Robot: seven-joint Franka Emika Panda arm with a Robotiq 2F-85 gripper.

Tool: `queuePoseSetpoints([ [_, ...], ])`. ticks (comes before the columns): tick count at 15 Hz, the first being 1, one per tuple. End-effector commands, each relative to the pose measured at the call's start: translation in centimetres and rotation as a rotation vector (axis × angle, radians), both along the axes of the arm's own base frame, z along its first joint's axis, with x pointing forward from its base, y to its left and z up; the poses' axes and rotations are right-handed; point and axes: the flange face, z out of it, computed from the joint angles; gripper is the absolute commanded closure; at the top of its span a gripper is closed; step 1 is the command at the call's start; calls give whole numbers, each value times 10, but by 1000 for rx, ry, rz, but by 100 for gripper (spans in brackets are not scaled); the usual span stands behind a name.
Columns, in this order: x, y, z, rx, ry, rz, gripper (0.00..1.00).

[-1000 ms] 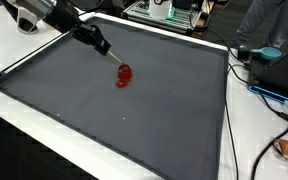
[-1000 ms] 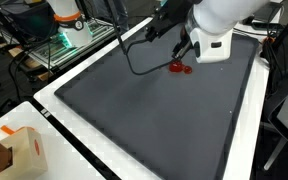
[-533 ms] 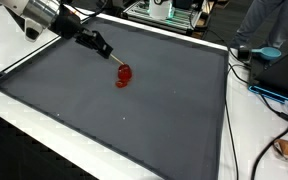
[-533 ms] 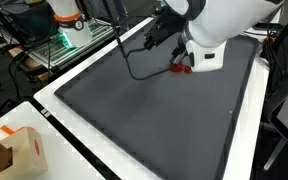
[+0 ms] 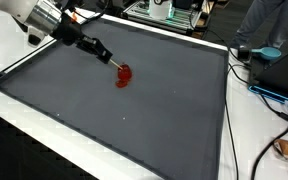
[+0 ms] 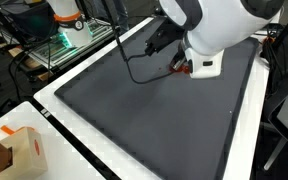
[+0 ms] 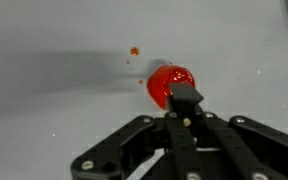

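Note:
A glossy red blob (image 5: 123, 75) lies on the dark grey mat (image 5: 174, 120) toward its far side. My gripper (image 5: 100, 52) comes in from the upper left, shut on a thin stick-like tool (image 5: 113, 63) whose tip rests at the blob's edge. In the wrist view the closed fingers (image 7: 184, 97) stand right before the red blob (image 7: 168, 82), hiding its near edge, and a few small red drops (image 7: 134, 51) lie beside it. In an exterior view the white arm (image 6: 219, 30) hides most of the blob (image 6: 178, 68).
A white border (image 5: 24, 120) frames the mat. Cables (image 5: 274, 95) and a blue item (image 5: 265, 52) lie past one side, where a person (image 5: 274, 20) stands. A cardboard box (image 6: 14, 150) sits at a corner, and a shelf of equipment (image 6: 64, 35) stands behind.
The arm has moved down over the far side of the mat, so the gripper leans lower toward the blob. The tool's tip stays at the red blob, which has not moved.

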Motion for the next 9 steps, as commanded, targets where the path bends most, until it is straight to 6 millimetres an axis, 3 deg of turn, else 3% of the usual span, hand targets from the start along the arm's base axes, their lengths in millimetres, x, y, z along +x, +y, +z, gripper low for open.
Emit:
queuePoseSetpoints([
  [1,4,-1,-15,-7,1,-46,97],
  [9,2,5,-34,-1,47,-46,97],
])
